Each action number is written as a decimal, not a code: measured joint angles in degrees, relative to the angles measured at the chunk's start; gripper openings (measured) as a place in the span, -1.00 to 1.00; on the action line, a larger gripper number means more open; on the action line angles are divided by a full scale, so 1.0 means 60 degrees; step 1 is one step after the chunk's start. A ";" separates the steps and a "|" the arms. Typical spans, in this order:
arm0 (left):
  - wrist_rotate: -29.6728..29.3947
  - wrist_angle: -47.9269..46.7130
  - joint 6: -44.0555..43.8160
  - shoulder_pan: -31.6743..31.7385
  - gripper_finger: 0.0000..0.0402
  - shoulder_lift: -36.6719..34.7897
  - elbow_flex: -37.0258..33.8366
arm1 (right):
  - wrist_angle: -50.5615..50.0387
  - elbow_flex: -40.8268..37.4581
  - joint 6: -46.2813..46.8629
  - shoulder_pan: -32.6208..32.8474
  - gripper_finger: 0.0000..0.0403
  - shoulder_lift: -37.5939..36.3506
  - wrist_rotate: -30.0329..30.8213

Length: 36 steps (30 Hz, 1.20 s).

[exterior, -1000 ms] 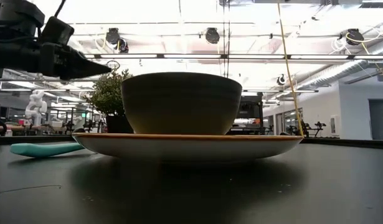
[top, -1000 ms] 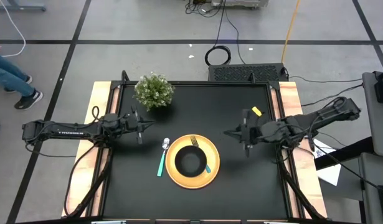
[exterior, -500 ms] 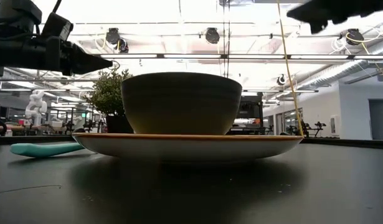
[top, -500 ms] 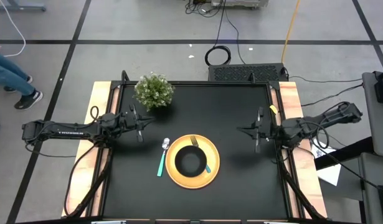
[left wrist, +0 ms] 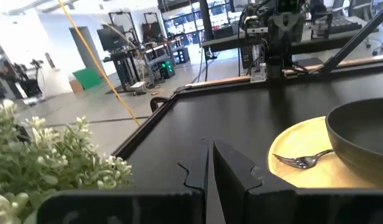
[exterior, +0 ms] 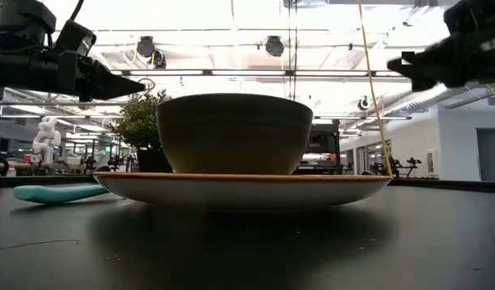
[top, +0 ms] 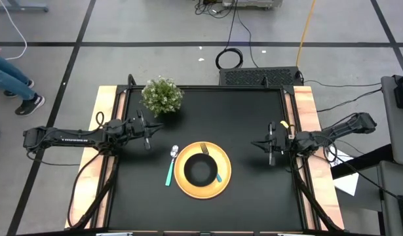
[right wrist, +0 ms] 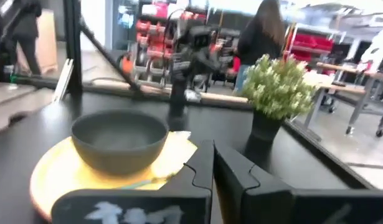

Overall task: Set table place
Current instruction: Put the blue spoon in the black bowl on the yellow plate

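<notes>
- Left hand (top: 151, 130), fingers closed and empty, hangs beside the potted plant (top: 162, 96); a careless swing would tip it.
- Teal-handled spoon (top: 170, 168) lies on the worktop (top: 253, 190), just left of the yellow plate (top: 202, 190).
- Black bowl (top: 201, 170) sits on the plate with the fork (top: 211, 160) alongside; bumping the plate could shift both.
- Right hand (top: 261, 143), closed and empty, hovers right of the plate.

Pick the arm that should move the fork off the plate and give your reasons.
Right, probably. The fork lies on the yellow plate, its teal handle poking out right of the black bowl, toward the right gripper. The left gripper, shut, hovers beyond the spoon, with the bowl between.
</notes>
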 joint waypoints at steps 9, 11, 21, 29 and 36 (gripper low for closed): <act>0.0000 0.0192 0.0655 0.0000 -0.85 0.0004 0.0000 | 0.1095 -0.0011 0.0197 -0.1101 -1.00 -0.0051 -0.0466; 0.0000 0.0514 0.1079 0.0000 -0.85 0.0000 0.0000 | 0.1127 0.0000 0.0341 -0.1432 -1.00 -0.0029 -0.0459; 0.0006 0.0458 -0.0101 0.0000 -0.85 0.0000 0.0000 | 0.0879 0.0000 0.0363 -0.3019 -1.00 -0.0033 -0.0469; 0.0011 0.0410 -0.0279 0.0000 -0.85 0.0004 0.0000 | 0.0684 -0.0003 0.0169 -0.3561 -1.00 -0.0127 -0.2912; 0.0014 0.0419 -0.0320 0.0000 -0.85 0.0004 0.0000 | 0.1000 -0.0366 0.0722 -0.3606 -1.00 -0.0576 -0.3522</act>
